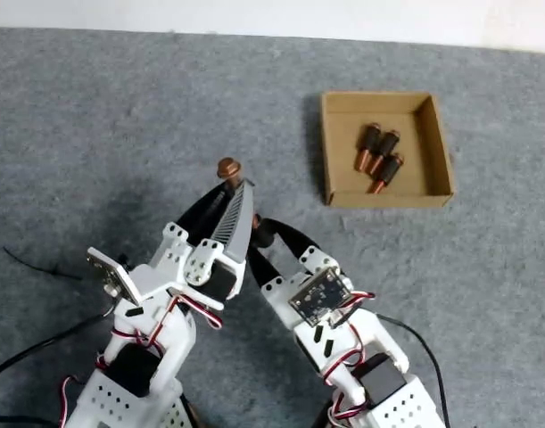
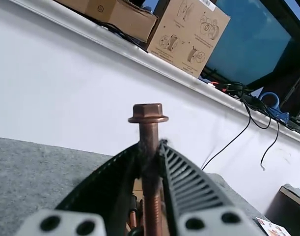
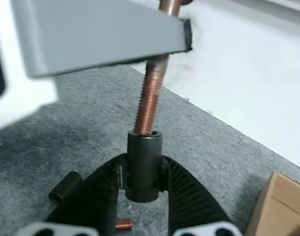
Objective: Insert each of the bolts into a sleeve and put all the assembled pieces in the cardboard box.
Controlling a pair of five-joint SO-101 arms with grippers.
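Left pincer point(image 2: 150, 145): closed on the shank of a bolt point(image 2: 149, 123), whose head stands above the fingertips and whose threaded end points down.
Right pincer point(image 3: 143, 167): clamped around an upright sleeve point(image 3: 145, 147) held between its fingers.
Bolt and sleeve: the threaded tip meets the sleeve's open top, above the middle of the desk point(image 1: 94, 134).
Cardboard box point(image 1: 388, 198): toward the desk's far right, well apart from both pincers, with three assembled pieces point(image 1: 379, 159) inside.
Loose sleeve point(image 3: 65, 187), loose bolt point(image 3: 122, 225): lying on the desk near the right pincer.
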